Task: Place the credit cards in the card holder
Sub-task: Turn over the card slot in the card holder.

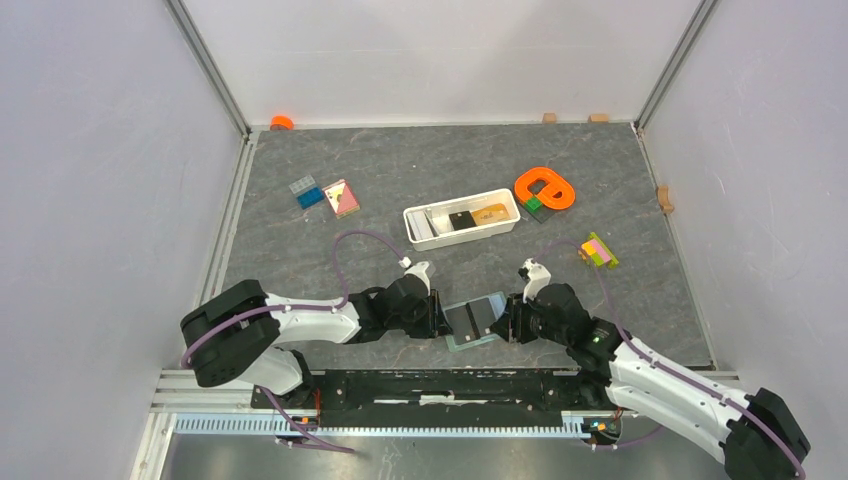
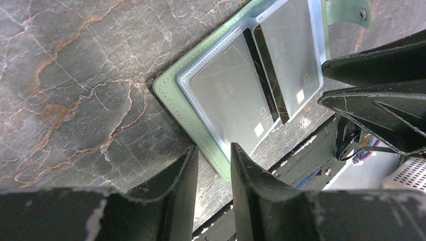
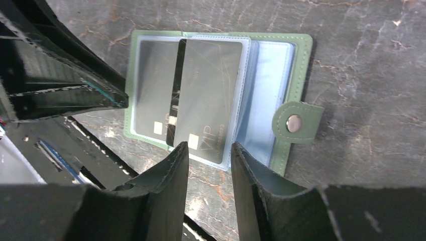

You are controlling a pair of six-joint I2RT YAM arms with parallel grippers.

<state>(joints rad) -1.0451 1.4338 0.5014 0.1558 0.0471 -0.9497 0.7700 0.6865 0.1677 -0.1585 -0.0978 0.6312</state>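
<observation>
Left pincer (image 2: 213,148) and right pincer (image 3: 209,146), both ajar and empty, flank the card holder (image 2: 171,93); two black cards (image 2: 226,90) look sleeved, so next I fetch another from the far tray (image 1: 415,227).

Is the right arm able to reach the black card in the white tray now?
Probably yes: the white tray lies just beyond the right gripper, whose jaws are open, with bare table between, and the black card lies uncovered.

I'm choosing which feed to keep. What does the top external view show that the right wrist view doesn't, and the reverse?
Only top external: the white tray holding a black card and a tan card, plus the orange toy. Only right wrist: the snap button and the VIP print. Both: the open card holder with black cards in its sleeves.
</observation>
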